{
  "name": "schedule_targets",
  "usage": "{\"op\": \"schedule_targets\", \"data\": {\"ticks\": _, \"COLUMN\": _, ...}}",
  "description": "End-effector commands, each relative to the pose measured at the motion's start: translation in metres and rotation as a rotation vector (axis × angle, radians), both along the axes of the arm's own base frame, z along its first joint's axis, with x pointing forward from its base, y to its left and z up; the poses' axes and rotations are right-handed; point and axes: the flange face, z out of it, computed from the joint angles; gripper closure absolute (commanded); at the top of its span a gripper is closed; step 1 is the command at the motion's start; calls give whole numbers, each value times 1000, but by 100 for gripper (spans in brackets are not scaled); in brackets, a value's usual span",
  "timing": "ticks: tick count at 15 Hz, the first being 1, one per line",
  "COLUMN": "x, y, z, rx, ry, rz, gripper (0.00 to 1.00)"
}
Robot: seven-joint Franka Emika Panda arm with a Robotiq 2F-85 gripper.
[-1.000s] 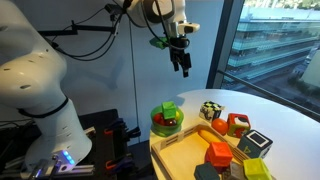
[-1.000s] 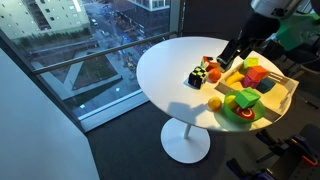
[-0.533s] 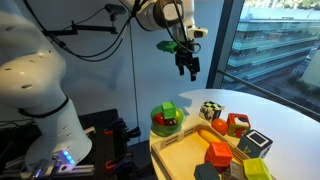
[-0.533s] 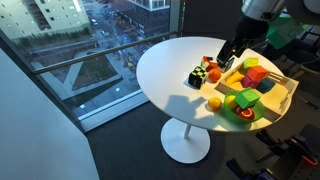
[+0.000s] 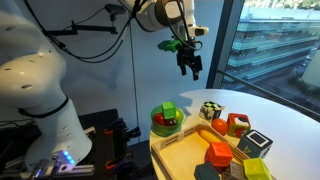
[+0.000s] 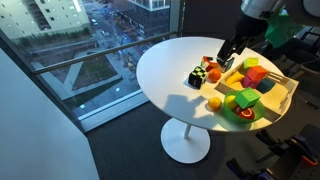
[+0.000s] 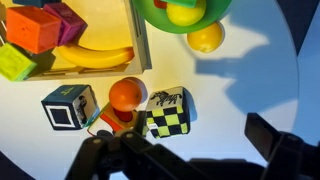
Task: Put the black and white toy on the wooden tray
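Observation:
The black and white toy (image 5: 210,110) is a checkered cube standing on the round white table just outside the wooden tray (image 5: 183,152). It shows in the wrist view (image 7: 168,112) and as a dark block in an exterior view (image 6: 197,77). The wooden tray (image 7: 140,38) holds a banana and coloured blocks. My gripper (image 5: 189,67) hangs high above the table, open and empty. In the wrist view its dark fingers (image 7: 190,150) frame the bottom edge, with the toy just above them.
A green bowl (image 5: 167,120) with a yellow-green toy stands at the tray's corner, and a yellow ball (image 7: 205,38) lies beside it. An orange ball (image 7: 127,93), a red-orange cube (image 5: 236,124) and a black-framed cube (image 7: 68,105) sit next to the toy. The table edge curves close by.
My gripper has shifted a little sideways and slightly down toward the spot above the blocks. It stays open. Nothing on the table has moved.

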Motion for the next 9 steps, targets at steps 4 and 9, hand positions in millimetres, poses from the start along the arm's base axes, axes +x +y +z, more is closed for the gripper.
{"op": "schedule_targets", "data": {"ticks": 4, "x": 4, "y": -2, "z": -2, "rx": 4, "ry": 1, "rz": -6, "gripper": 0}}
{"op": "schedule_targets", "data": {"ticks": 9, "x": 13, "y": -9, "z": -17, "rx": 9, "ry": 25, "rz": -19, "gripper": 0}}
